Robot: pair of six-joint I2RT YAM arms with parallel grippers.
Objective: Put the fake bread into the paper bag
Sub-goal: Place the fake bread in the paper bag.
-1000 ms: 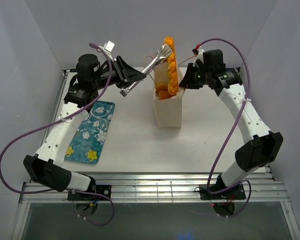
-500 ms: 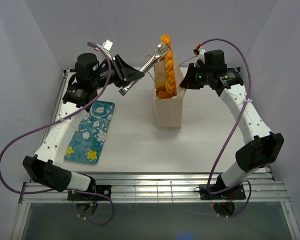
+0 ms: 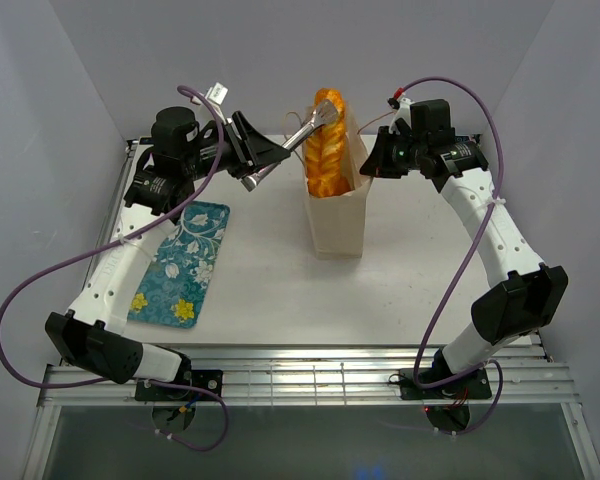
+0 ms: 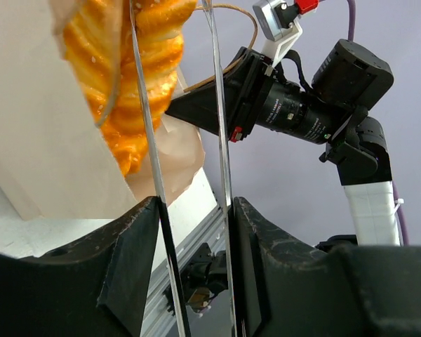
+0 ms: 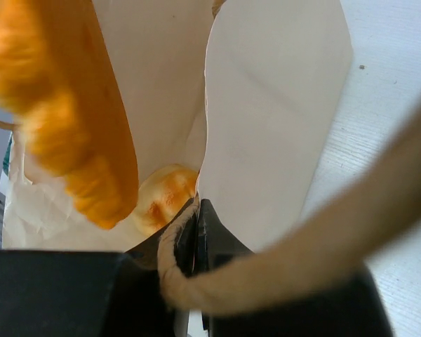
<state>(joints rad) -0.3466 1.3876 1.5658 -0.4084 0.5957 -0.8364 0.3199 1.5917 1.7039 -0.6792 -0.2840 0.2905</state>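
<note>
The tan paper bag stands upright at mid-table. A glossy braided loaf of fake bread stands on end in its mouth, upper half sticking out. My left gripper holds metal tongs, whose tips reach the loaf's top. In the left wrist view the tongs' arms spread from my left gripper toward the loaf and bag. My right gripper pinches the bag's right rim. Its wrist view shows the right gripper shut on the rim by the cord handle, the loaf, and another pastry below.
A teal floral tray lies flat at the left of the table with nothing on it. The enclosure's walls stand close behind the bag. The right arm's wrist hangs just beyond the bag, opposite the tongs.
The braided loaf has sunk lower into the bag and turned its broad side up. The tongs' arms have spread slightly. The right gripper has held still on the rim.
</note>
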